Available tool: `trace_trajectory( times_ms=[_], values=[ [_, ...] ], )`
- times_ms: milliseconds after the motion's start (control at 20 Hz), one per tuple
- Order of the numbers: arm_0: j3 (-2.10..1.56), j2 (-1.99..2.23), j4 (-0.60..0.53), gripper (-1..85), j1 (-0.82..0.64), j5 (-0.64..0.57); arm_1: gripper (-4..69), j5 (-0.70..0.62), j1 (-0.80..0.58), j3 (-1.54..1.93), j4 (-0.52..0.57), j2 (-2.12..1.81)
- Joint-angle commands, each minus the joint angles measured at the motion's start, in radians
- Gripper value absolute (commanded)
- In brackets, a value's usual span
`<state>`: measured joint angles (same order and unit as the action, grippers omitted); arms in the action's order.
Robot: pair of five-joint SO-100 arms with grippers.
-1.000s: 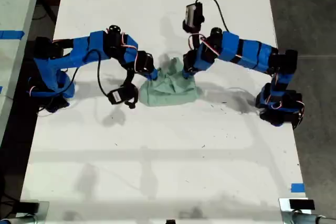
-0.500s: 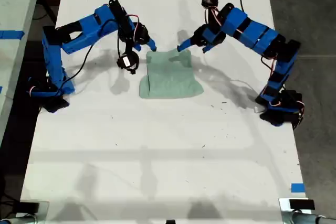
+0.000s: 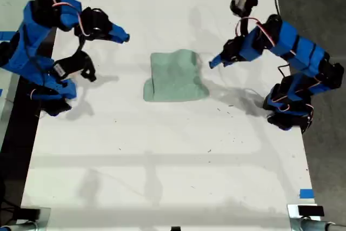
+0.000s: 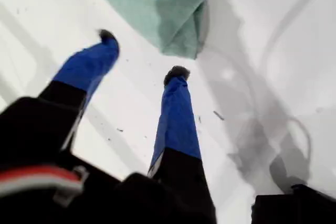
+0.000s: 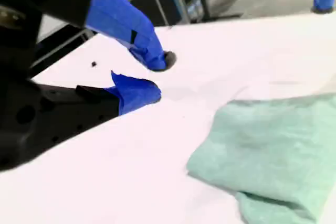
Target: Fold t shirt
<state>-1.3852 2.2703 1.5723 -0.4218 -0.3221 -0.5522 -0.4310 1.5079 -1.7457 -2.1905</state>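
Both arms have backed off the t shirt [image 3: 175, 77] since half a second ago: my second gripper [image 3: 123, 37] has pulled well away toward the exterior view's upper left, while my first gripper [image 3: 215, 63] has retreated only slightly and sits just off the shirt's edge on the exterior view's right. You'll see the shirt itself hasn't shifted; a second ago it was bunched up between both grippers. It now lies flat as a folded bundle on the white table [image 3: 162, 160], a bit above centre in the exterior view. The bundle is close to square, so there's no clear long axis; the wider edge faces the exterior view's bottom, the narrower one its top. My first gripper [image 4: 143, 53] has its jaws about half open and is holding nothing, with a thick folded corner of the shirt [image 4: 157, 3] just beyond them. My second gripper [image 5: 156, 77] is parted a little, also empty, clear of the shirt [image 5: 273, 150].
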Motion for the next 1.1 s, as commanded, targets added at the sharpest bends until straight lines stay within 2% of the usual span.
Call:
trace_trajectory(
  times_ms=[0, 50, 150, 200, 250, 300, 350, 400, 450, 500, 550, 600, 650, 700, 750, 850, 900, 950, 1000, 1050],
  values=[
    [-0.397, 0.456, -0.121, -0.1, 0.124, 0.173, 1.0, 0.253, 0.242, 0.295, -0.003, -0.471],
    [-0.600, 0.574, -0.210, -0.1, 0.202, 0.230, 0.9, 0.353, 0.345, 0.402, 0.014, -0.555],
    [-0.997, 0.753, -0.407, -0.1, 0.293, 0.322, 0.8, 0.459, 0.477, 0.592, 0.078, -0.620],
    [-1.186, 0.822, -0.511, -0.1, 0.322, 0.354, 0.8, 0.453, 0.515, 0.698, 0.147, -0.634],
    [-1.353, 0.890, -0.586, -0.1, 0.339, 0.394, 0.6, 0.391, 0.545, 0.827, 0.249, -0.689],
    [-1.503, 0.988, -0.634, -0.1, 0.353, 0.425, 0.6, 0.390, 0.557, 0.971, 0.311, -0.801],
    [-1.641, 1.135, -0.630, -0.1, 0.364, 0.463, 0.6, 0.425, 0.569, 1.115, 0.311, -0.971],
    [-1.781, 1.322, -0.598, -0.1, 0.379, 0.492, 0.6, 0.471, 0.589, 1.244, 0.252, -1.197],
    [-1.827, 1.290, -0.611, -0.1, 0.399, 0.522, 1.0, 0.499, 0.612, 1.353, 0.216, -1.328],
    [-1.902, 1.315, -0.658, -0.1, 0.420, 0.529, 1.0, 0.515, 0.638, 1.393, 0.216, -1.302],
    [-1.905, 1.301, -0.635, 0.1, 0.448, 0.566, 1.0, 0.494, 0.643, 1.439, 0.227, -1.312],
    [-1.905, 1.305, -0.552, 0.4, 0.445, 0.601, 1.1, 0.391, 0.626, 1.451, 0.238, -1.310],
    [-1.905, 1.287, -0.549, 2.5, 0.442, 0.598, 1.2, 0.327, 0.612, 1.480, 0.273, -1.312],
    [-1.905, 1.285, -0.549, 2.8, 0.445, 0.597, 4.6, 0.327, 0.609, 1.526, 0.304, -1.313],
    [-1.905, 1.293, -0.549, 2.3, 0.445, 0.595, 9.0, 0.273, 0.594, 1.552, 0.324, -1.302],
    [-1.905, 1.302, -0.551, 5.1, 0.480, 0.589, 9.6, 0.069, 0.588, 1.572, 0.347, -1.312],
    [-1.905, 1.302, -0.551, 3.0, 0.505, 0.589, 9.5, -0.037, 0.603, 1.572, 0.350, -1.312],
    [-1.905, 1.302, -0.551, -0.1, 0.528, 0.589, 9.3, -0.043, 0.618, 1.572, 0.350, -1.312],
    [-1.905, 1.302, -0.551, 0.6, 0.554, 0.589, 9.3, -0.005, 0.621, 1.572, 0.350, -1.312],
    [-1.905, 1.302, -0.551, 5.1, 0.578, 0.589, 9.3, 0.002, 0.620, 1.574, 0.350, -1.312]
  ],
)
